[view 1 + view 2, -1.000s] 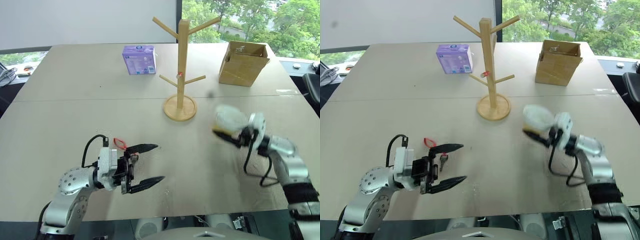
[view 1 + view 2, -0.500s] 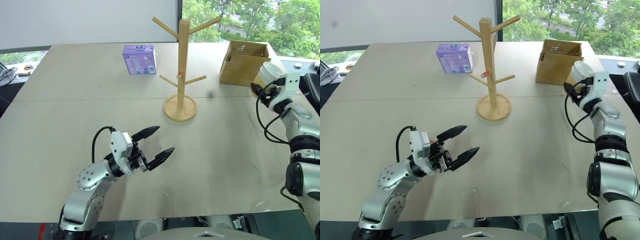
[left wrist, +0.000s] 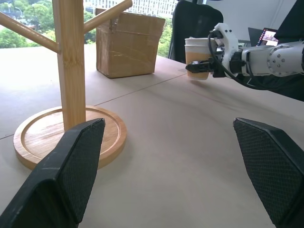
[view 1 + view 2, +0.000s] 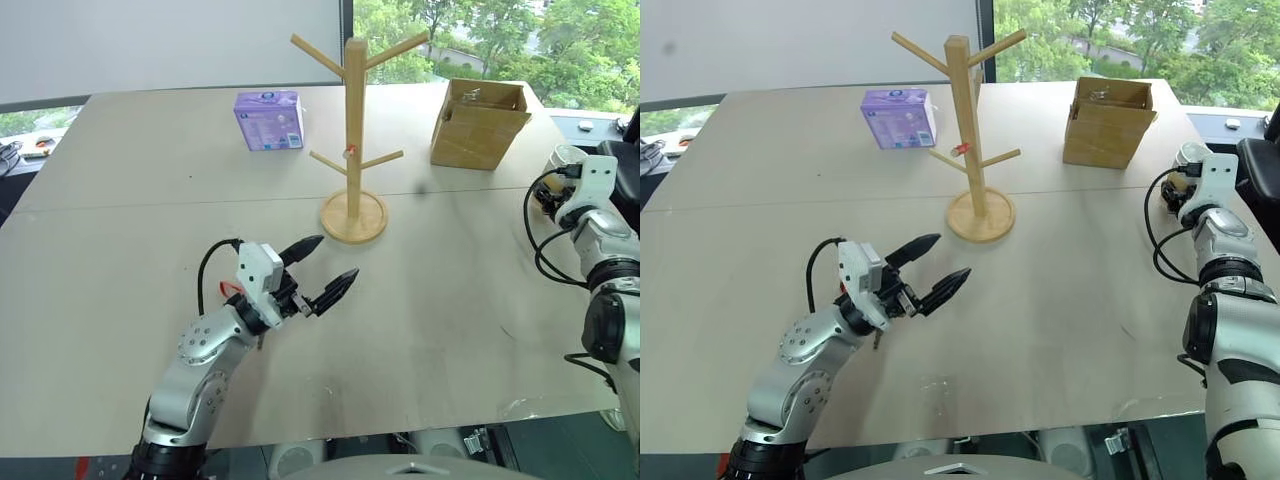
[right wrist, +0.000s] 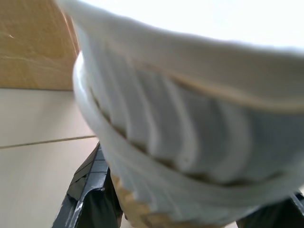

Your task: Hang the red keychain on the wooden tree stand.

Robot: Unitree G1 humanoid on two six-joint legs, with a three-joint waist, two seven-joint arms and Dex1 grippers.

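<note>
Light-wood tree stand (image 4: 352, 130), purple box (image 4: 268, 120), brown cardboard box (image 4: 477, 124)

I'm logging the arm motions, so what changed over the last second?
The right gripper, shut on the paper cup, swung from mid-table out to the table's right edge. The open left gripper turned toward the wooden tree stand, covering most of the red keychain. Stand, cardboard box and purple box stayed.
</note>
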